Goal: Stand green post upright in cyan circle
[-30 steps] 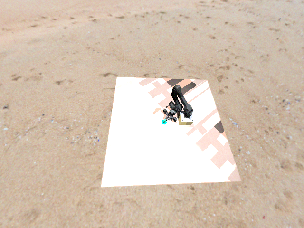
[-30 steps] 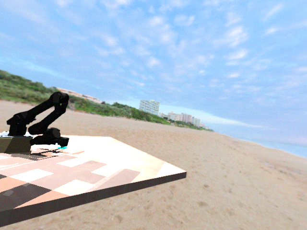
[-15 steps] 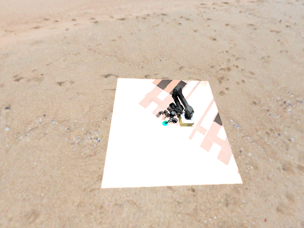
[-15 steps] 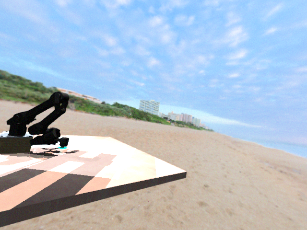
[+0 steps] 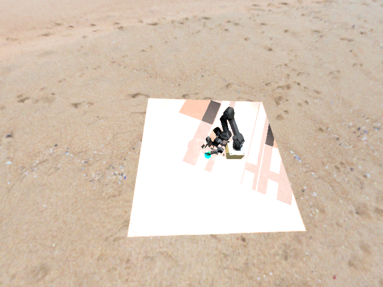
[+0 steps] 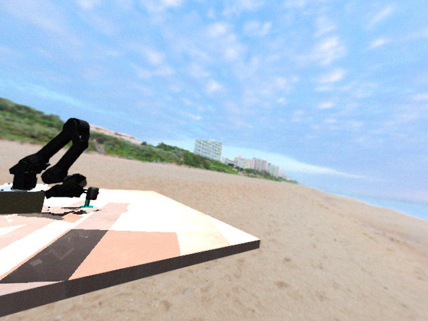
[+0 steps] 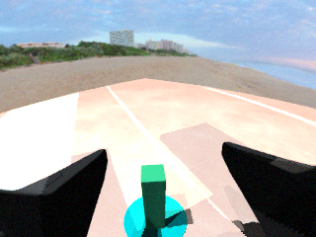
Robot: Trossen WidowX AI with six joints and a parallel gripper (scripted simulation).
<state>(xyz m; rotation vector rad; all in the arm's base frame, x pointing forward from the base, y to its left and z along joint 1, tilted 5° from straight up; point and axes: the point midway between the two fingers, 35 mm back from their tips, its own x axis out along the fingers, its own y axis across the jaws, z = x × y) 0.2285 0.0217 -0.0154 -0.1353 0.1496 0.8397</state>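
The green post (image 7: 153, 193) (image 6: 87, 201) (image 5: 207, 155) stands upright on the cyan circle (image 7: 137, 225) (image 6: 83, 206), near the robot's base. In the wrist view my gripper (image 7: 166, 152) is open wide, with one dark finger on each side of the post and clear gaps between them. Neither finger touches the post. In the exterior view the gripper (image 6: 90, 193) is level with the post's top. In the top view the gripper (image 5: 213, 146) sits low over the circle, and the post is too small to make out there.
The arm stands on a tan block (image 5: 234, 153) (image 6: 21, 202) on a flat board (image 5: 185, 200) (image 6: 207, 224) patterned in white, pink and dark patches. The board's edge (image 6: 166, 264) drops to the sand around it.
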